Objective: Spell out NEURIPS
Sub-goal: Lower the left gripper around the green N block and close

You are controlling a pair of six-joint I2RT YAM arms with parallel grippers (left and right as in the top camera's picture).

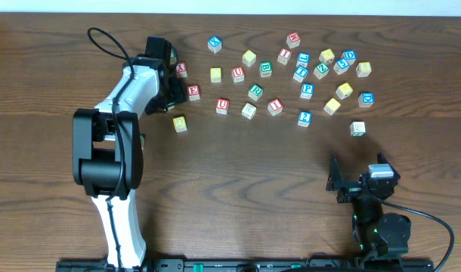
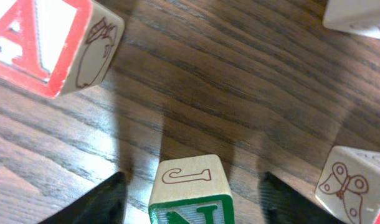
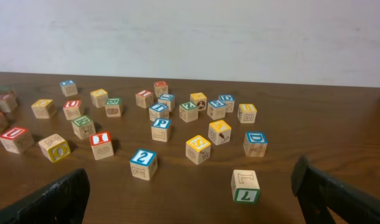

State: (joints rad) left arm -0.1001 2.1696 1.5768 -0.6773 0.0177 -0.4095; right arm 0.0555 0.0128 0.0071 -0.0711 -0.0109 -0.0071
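The green N cube (image 2: pixel 191 196) sits bottom centre of the left wrist view, squarely between the left gripper's (image 2: pixel 193 180) fingers; jaws partly open, gaps either side, gripping nothing; the right gripper (image 3: pixel 191 179), wide open and empty, is well apart.

Found N cube (image 2: pixel 191 190) between fingers of left gripper (image 1: pixel 170 94), gap on either side. Noted A cube (image 1: pixel 181 69) just behind it, E cube (image 1: pixel 193 92) just right. Logged U cube (image 1: pixel 222 106) right of E, then R cube (image 1: pixel 255 91), I cube (image 1: pixel 274 106), P cube (image 1: pixel 307 91), S cube (image 1: pixel 332 106) further right, zigzagging across table (image 1: pixel 230 189). Placed right gripper (image 1: pixel 357 165) well in front of S.
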